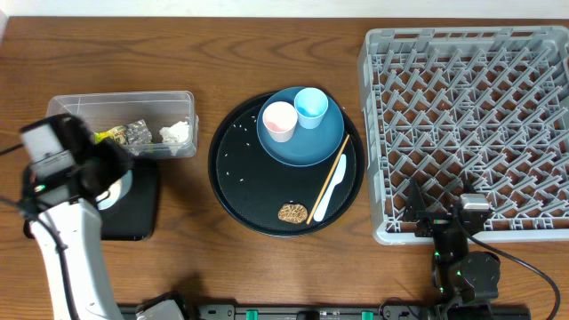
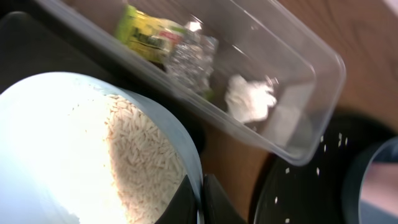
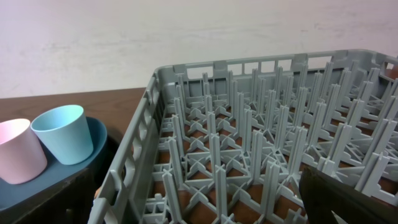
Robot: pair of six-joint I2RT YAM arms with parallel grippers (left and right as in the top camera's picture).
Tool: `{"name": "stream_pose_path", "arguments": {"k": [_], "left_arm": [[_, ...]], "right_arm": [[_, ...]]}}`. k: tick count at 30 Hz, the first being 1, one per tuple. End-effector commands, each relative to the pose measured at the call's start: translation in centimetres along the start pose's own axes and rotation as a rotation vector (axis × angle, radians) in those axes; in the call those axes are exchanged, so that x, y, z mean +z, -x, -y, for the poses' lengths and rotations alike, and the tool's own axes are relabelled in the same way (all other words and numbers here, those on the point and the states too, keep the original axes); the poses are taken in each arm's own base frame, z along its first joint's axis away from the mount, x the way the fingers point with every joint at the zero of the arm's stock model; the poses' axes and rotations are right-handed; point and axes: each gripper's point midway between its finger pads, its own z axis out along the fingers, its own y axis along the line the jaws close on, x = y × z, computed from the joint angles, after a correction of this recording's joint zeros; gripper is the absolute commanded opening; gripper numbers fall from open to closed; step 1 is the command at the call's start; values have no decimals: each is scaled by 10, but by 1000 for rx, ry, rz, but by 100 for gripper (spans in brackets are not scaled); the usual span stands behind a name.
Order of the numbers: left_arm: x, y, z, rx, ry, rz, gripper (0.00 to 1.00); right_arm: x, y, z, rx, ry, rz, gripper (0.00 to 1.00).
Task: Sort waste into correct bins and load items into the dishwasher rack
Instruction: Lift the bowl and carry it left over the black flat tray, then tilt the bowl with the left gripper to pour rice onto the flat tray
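Over the shallow black rectangular tray point(image 1: 133, 218) at the table's left, the left gripper point(image 2: 200, 202) is clenched on the rim of the light-blue bowl with a white inside point(image 2: 62, 143). The bowl seems tipped so that the white rice grains point(image 2: 146, 162) heaped against its wall can slide out as food waste. Just beside it, the clear rectangular plastic tub point(image 2: 311, 68) keeps the dry rubbish apart: a yellow-green snack wrapper point(image 2: 146, 34), crumpled silver foil point(image 2: 189, 56) and a crumpled white tissue point(image 2: 249, 99). The right gripper point(image 1: 442, 213), jaws spread and empty, sits at the near edge of the large grey lattice dishwasher rack point(image 1: 366, 133), probably placed for loading.
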Motion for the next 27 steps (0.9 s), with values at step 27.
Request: {"name": "stream_pose_path", "arguments": {"k": [27], "left_arm": [[2,60,-55,-352,-665,48,6]], "right_arm": [[0,-2,2,-14,-9,-5,99]]}}
